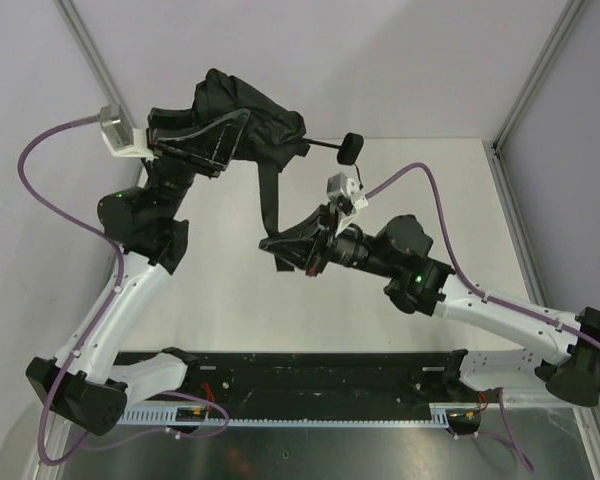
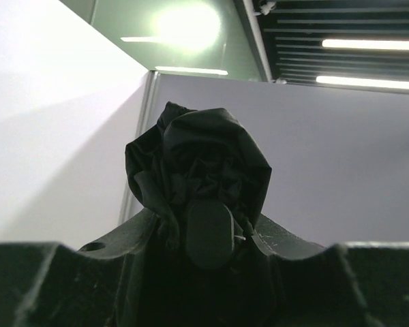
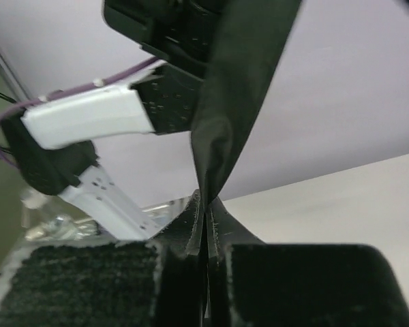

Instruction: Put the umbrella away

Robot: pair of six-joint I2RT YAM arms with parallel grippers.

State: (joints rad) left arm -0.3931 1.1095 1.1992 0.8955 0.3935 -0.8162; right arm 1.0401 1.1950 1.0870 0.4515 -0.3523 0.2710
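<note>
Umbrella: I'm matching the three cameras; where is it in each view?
Top external: umbrella upper centre, its strap hanging down.
Left wrist: umbrella centre, crumpled, above the left gripper.
Right wrist: only the strap, top centre down into the right gripper.
Shared landmark: the lilac wall.

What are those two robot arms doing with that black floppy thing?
They are tidying away a black umbrella. The left hand holds the bunched-up umbrella in the air above the table. The right hand pinches the closure strap that hangs down from it. The umbrella is not wrapped shut yet.
</note>
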